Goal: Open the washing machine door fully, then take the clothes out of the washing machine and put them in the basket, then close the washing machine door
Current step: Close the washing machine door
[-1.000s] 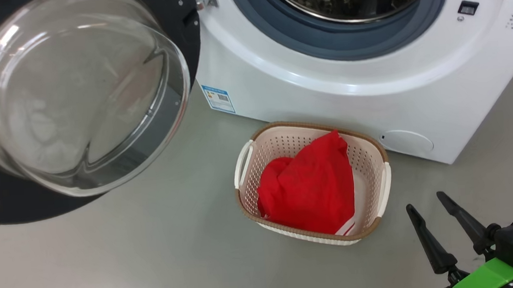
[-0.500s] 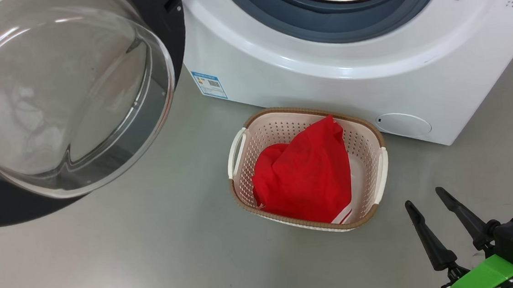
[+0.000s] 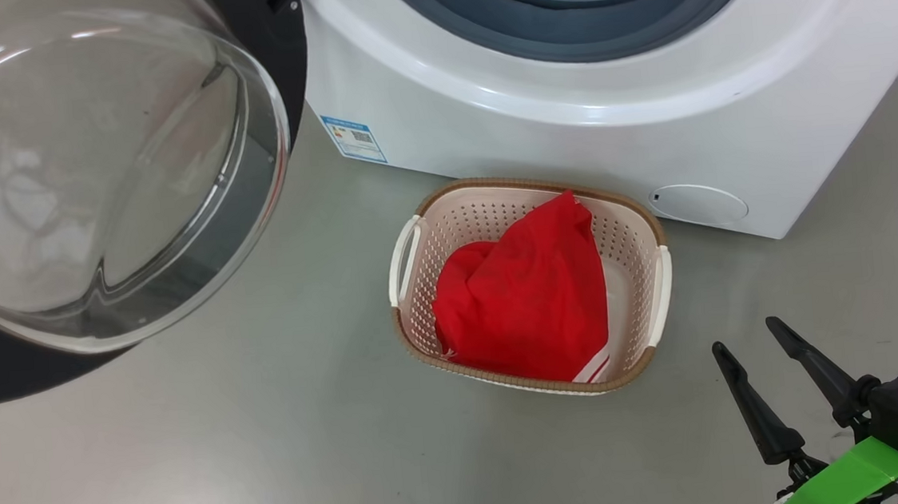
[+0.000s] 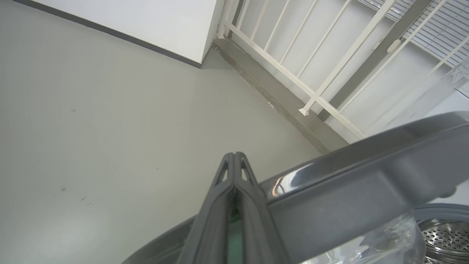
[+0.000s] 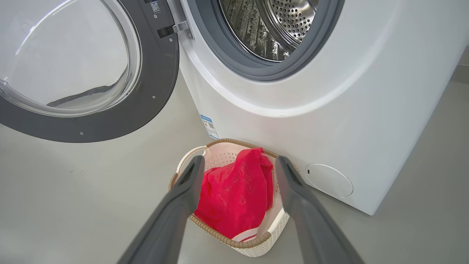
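Observation:
The washing machine (image 3: 568, 138) stands with its door (image 3: 90, 168) swung open to the left, glass bowl facing out. Its steel drum (image 5: 274, 25) shows no clothes. The basket (image 3: 524, 184) sits on the floor in front of the machine. It holds the red clothes (image 3: 524, 294), with a striped edge (image 3: 596, 368) peeking out below. My right gripper (image 3: 744, 334) hovers open, low and right of the basket. In the right wrist view the right gripper (image 5: 240, 159) frames the clothes (image 5: 234, 194). My left gripper (image 4: 234, 156) is shut and empty, lying along the door's grey rim (image 4: 366, 176).
Bare grey floor (image 3: 232, 445) spreads left of and before the basket. A small round flap (image 3: 698, 204) sits low on the machine's front. Behind the door stand a white railing (image 4: 311, 84) and a white wall (image 4: 139, 25).
The head camera has moved, so the whole picture has slid up and left. The right gripper stays open, and the basket and clothes lie as before.

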